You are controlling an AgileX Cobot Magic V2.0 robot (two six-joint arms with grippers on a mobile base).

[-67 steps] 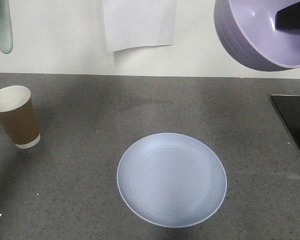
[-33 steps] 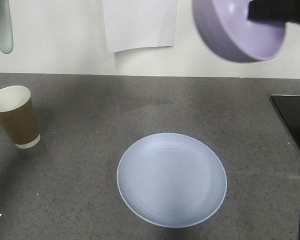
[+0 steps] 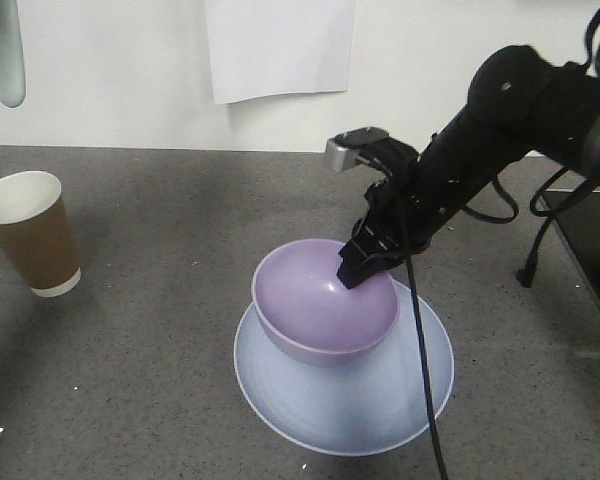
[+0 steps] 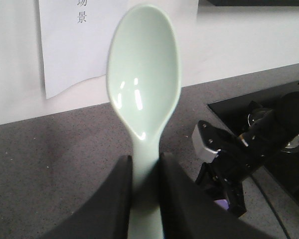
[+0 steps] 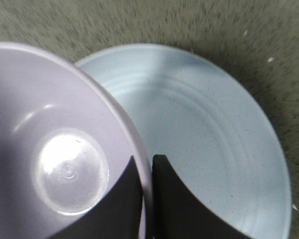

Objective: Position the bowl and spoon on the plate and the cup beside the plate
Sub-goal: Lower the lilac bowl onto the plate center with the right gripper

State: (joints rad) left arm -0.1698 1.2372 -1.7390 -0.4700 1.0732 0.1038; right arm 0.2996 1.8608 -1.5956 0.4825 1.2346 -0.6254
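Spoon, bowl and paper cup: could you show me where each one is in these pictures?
spoon (image 4: 144,69): left wrist view, on the hollow of its pale green scoop.
bowl (image 3: 315,305): front-facing view, on its purple inside wall.
cup (image 3: 40,245): front-facing view, on its brown outer wall.

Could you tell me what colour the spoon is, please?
The spoon is pale mint green, shown best in the left wrist view.
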